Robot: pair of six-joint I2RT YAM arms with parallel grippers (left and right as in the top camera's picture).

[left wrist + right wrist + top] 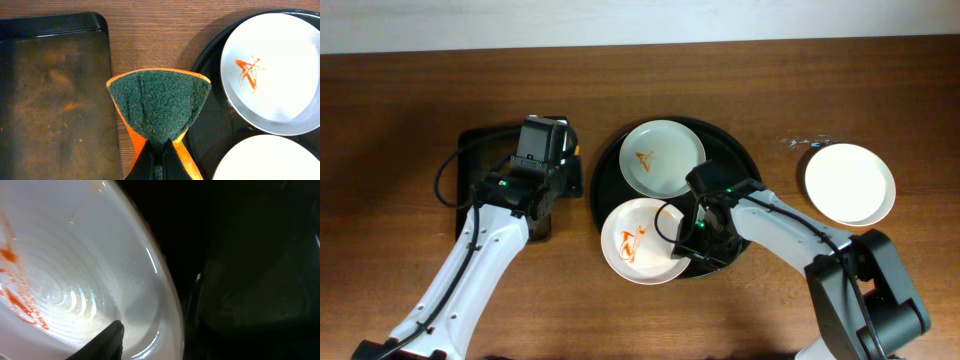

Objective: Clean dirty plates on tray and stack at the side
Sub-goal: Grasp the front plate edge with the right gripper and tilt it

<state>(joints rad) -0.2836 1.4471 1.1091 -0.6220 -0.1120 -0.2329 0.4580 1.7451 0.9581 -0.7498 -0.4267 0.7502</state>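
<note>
A: What is the table point(380, 120) like?
B: Brown wood, with thin dark lines running from side to side.
A: And past its far edge?
B: A pale strip point(640, 18), all along.

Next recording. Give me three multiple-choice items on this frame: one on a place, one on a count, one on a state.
1. Where is the plain white plate relative to the round black tray?
A. on it
B. on the table to its right
C. stacked under another plate

2. How many plates carry orange smears?
A. one
B. two
C. three

3. What state is the left gripper in?
A. open, empty
B. shut on a plate
C. shut on a sponge

Answers:
1 B: it lies on bare wood beyond the tray's rim.
2 B: the upper plate and the lower plate are both smeared.
3 C: the left wrist view shows the fingers pinching it.
</note>
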